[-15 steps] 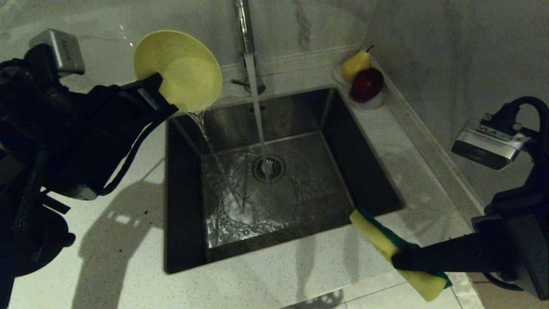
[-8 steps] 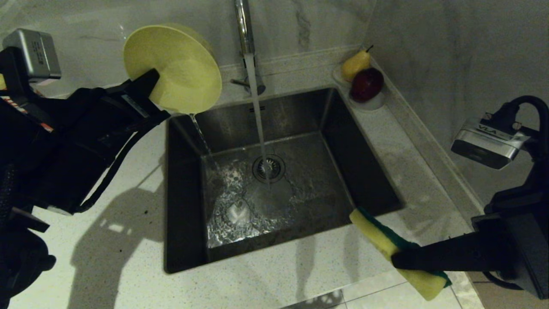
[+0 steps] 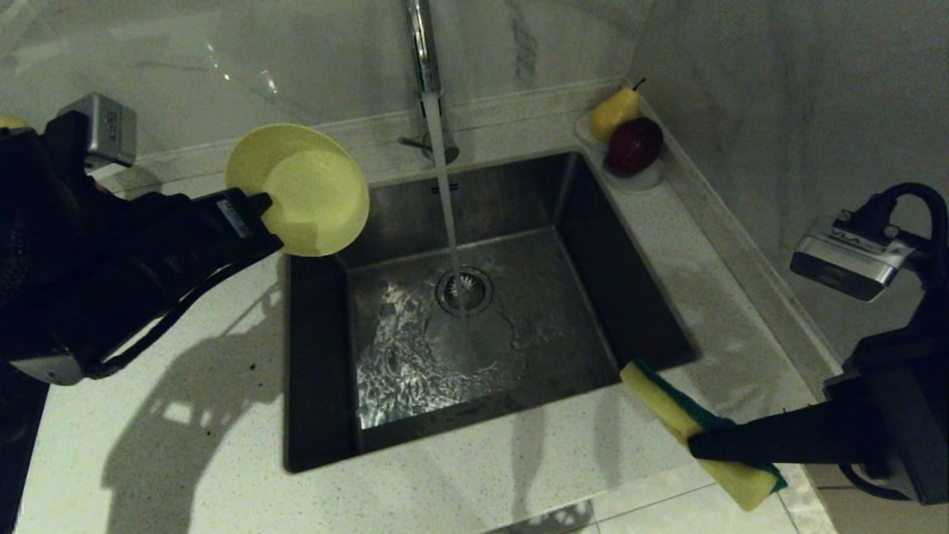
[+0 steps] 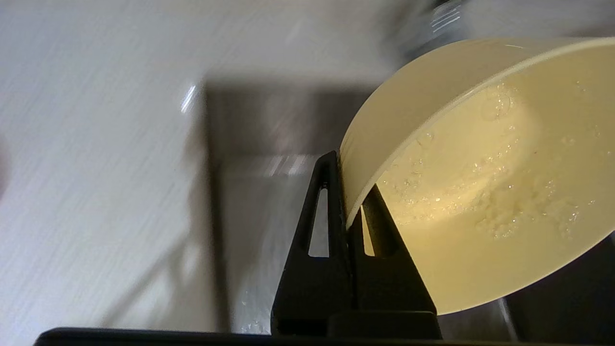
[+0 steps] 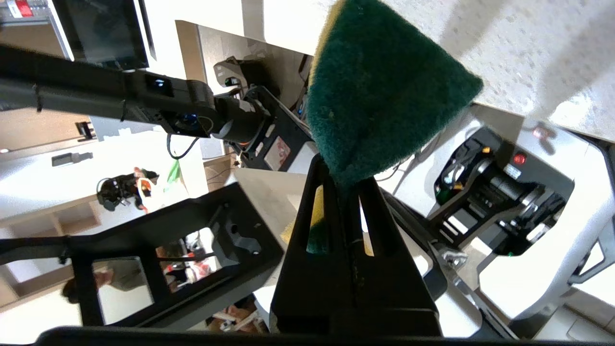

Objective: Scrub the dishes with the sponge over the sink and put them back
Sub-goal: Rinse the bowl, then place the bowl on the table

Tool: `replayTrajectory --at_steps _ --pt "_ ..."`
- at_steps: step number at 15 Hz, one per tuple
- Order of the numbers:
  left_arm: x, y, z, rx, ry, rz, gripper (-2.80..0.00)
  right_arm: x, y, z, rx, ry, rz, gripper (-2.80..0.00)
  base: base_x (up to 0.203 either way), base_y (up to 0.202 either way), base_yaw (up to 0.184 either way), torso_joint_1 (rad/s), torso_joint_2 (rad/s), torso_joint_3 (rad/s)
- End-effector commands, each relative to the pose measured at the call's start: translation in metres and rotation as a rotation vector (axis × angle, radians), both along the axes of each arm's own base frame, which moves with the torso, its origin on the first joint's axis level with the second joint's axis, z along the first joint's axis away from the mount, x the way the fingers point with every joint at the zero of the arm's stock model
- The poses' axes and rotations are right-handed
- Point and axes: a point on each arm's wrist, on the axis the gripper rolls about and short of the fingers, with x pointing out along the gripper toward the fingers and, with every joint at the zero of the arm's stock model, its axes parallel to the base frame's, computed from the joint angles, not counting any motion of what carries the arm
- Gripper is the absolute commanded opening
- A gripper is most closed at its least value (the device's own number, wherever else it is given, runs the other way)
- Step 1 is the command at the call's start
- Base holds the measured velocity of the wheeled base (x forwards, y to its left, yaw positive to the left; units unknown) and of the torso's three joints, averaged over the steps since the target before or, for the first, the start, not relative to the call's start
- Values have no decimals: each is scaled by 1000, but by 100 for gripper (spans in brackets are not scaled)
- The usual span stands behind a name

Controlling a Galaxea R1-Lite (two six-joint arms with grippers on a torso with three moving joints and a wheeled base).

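Observation:
My left gripper point(image 3: 259, 211) is shut on the rim of the yellow bowl point(image 3: 300, 189), holding it tilted in the air by the far left corner of the sink point(image 3: 652, 326). In the left wrist view the jaws pinch the rim of the yellow bowl point(image 4: 480, 168), whose wet inside faces the camera. My right gripper point(image 3: 697, 445) is shut on the sponge point(image 3: 667, 408), yellow foam with a green layer, above the counter by the sink's near right corner. The sponge's green face point(image 5: 379, 91) is at the top centre of the right wrist view.
Water runs from the chrome faucet point(image 3: 421, 44) into the basin, onto the drain strainer point(image 3: 465, 291). A white dish point(image 3: 645, 176) with a pear point(image 3: 614, 111) and a red apple point(image 3: 634, 144) stands at the back right corner. Pale speckled counter surrounds the sink.
My left gripper has turned and lowered the yellow bowl, so it now faces more upward. The stream pouring from the bowl has stopped. The right gripper with the sponge has shifted slightly right.

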Motion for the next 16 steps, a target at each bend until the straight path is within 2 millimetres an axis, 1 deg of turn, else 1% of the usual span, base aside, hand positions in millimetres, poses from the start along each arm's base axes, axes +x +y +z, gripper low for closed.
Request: replayTrajectory --at_steps 1,2,4,5,7,9,12,14,16 --pt "-15 15 3 -25 339 85 -280 6 -1 -4 -12 20 -24 -280 0 0 0 0 0 0" --pt "-20 21 11 -121 395 153 -280 7 -1 -4 -11 18 -25 -280 0 0 0 0 0 0" --pt "-36 34 18 -240 469 262 -280 8 -1 -3 -10 16 -31 -280 0 0 0 0 0 0" --pt "-38 43 19 -281 484 316 -280 9 -2 -3 -9 18 -37 -280 0 0 0 0 0 0" --pt "-33 64 16 -340 514 431 -280 13 0 -5 -17 26 -41 -280 0 0 0 0 0 0" --pt "-28 82 6 -387 562 462 -280 17 0 -9 -30 42 -59 -280 0 0 0 0 0 0" --pt "-21 112 -13 -475 646 507 -280 18 -1 -5 -22 27 -64 -280 0 0 0 0 0 0" --pt "-17 124 -24 -530 691 559 -280 20 0 -6 -24 30 -64 -280 0 0 0 0 0 0" --pt "-17 138 -37 -575 735 634 -280 23 1 -9 -33 47 -66 -280 0 0 0 0 0 0"
